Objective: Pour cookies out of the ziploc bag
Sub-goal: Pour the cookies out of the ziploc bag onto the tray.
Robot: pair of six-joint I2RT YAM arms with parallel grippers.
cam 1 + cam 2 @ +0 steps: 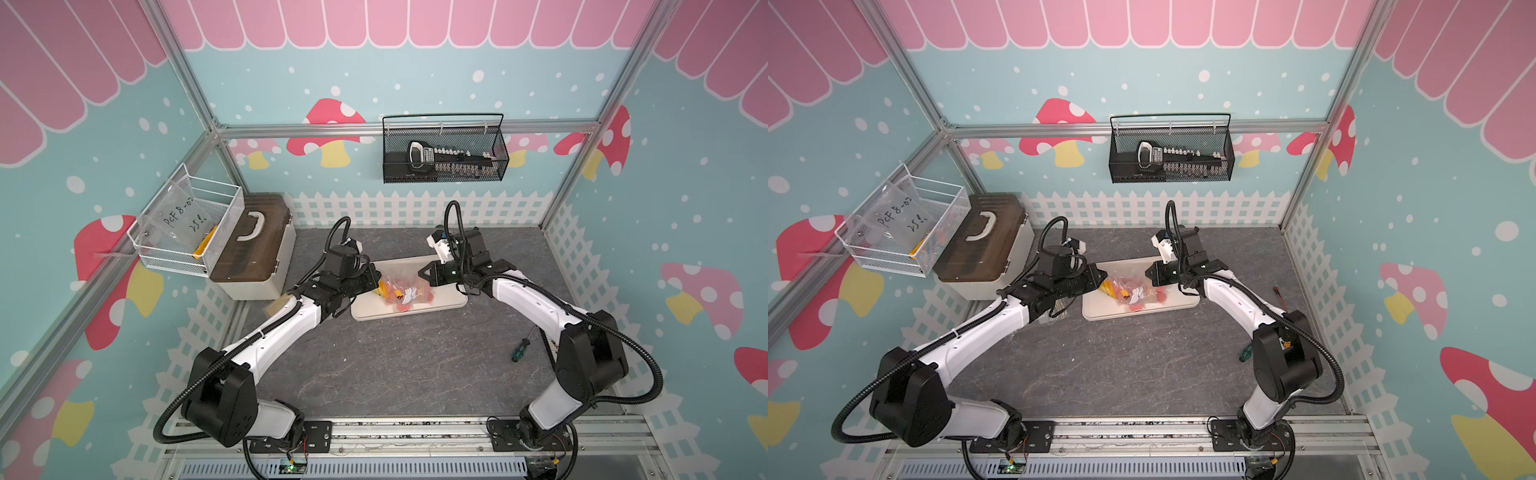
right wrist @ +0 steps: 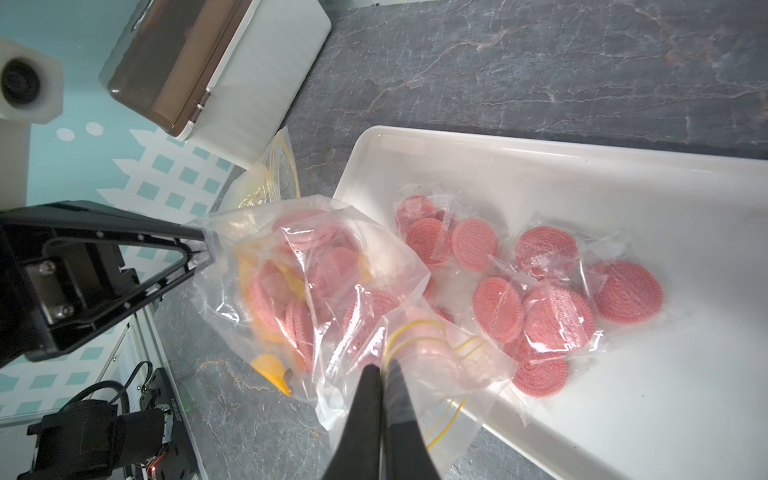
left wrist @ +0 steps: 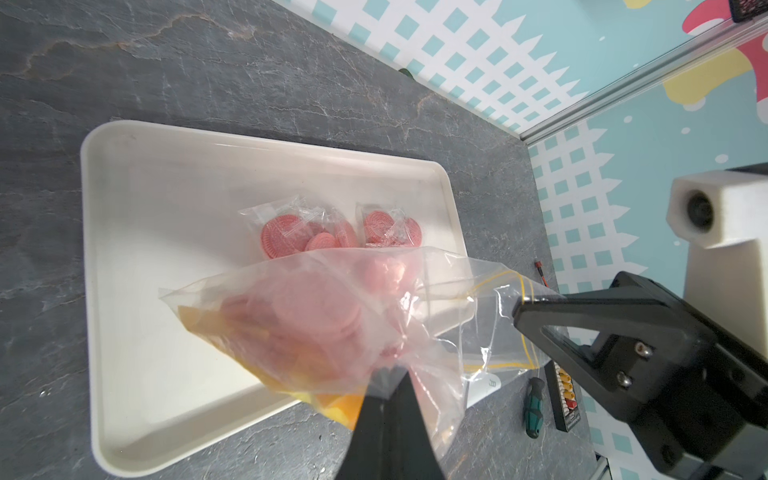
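A clear ziploc bag (image 1: 401, 286) (image 1: 1129, 286) with a yellow zip line hangs over the white tray (image 1: 453, 297) (image 3: 166, 199) (image 2: 623, 187), stretched between both grippers. My left gripper (image 3: 395, 374) (image 1: 379, 277) is shut on the bag's closed end. My right gripper (image 2: 382, 365) (image 1: 419, 272) is shut on the edge by the yellow zip line. Pink round cookies (image 2: 552, 316) (image 3: 286, 237), several in clear wrappers, lie on the tray. More pink cookies and some orange ones (image 2: 324, 266) (image 3: 316, 316) are still inside the bag.
A cream toolbox with a brown lid (image 1: 253, 253) stands at the back left, a white wire basket (image 1: 187, 224) beside it. A black mesh basket (image 1: 444, 149) hangs on the back wall. A green screwdriver (image 1: 519, 351) lies at the right. Another clear bag (image 2: 274, 166) lies by the toolbox.
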